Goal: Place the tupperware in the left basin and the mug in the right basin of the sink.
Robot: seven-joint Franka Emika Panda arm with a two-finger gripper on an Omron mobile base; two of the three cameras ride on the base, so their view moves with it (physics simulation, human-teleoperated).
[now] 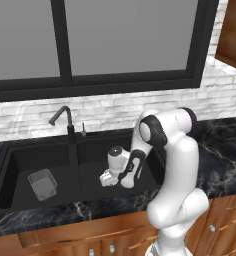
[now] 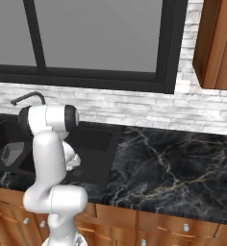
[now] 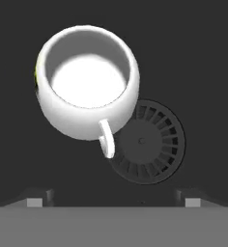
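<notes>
One sink point(image 1: 20, 150), black, two compartments split by one divider, one black gooseneck faucet point(image 1: 62, 121) at the back. One tupperware point(image 1: 42, 184), translucent grey, sits upright on the floor of the left basin point(image 1: 25, 162), toward its 6 o'clock edge; the right base view shows it too, at the far left point(image 2: 11, 154). One mug point(image 3: 87, 84), white, stands upright on the floor of the right basin point(image 1: 97, 147); in the hand view its handle points to about 5 o'clock and reaches over the rim of the one round drain point(image 3: 145, 142), which lies just beside the mug at 4 o'clock. One gripper point(image 1: 109, 178) hangs low inside the right basin, above the mug; its two dark fingertips point(image 3: 35, 201) stand wide apart at the bottom of the hand view, clear of the mug, so the claw is released and grasps nothing. One black marble counter point(image 2: 173, 168) surrounds the sink, with one dark-framed window point(image 1: 115, 45) above the white brick wall.
</notes>
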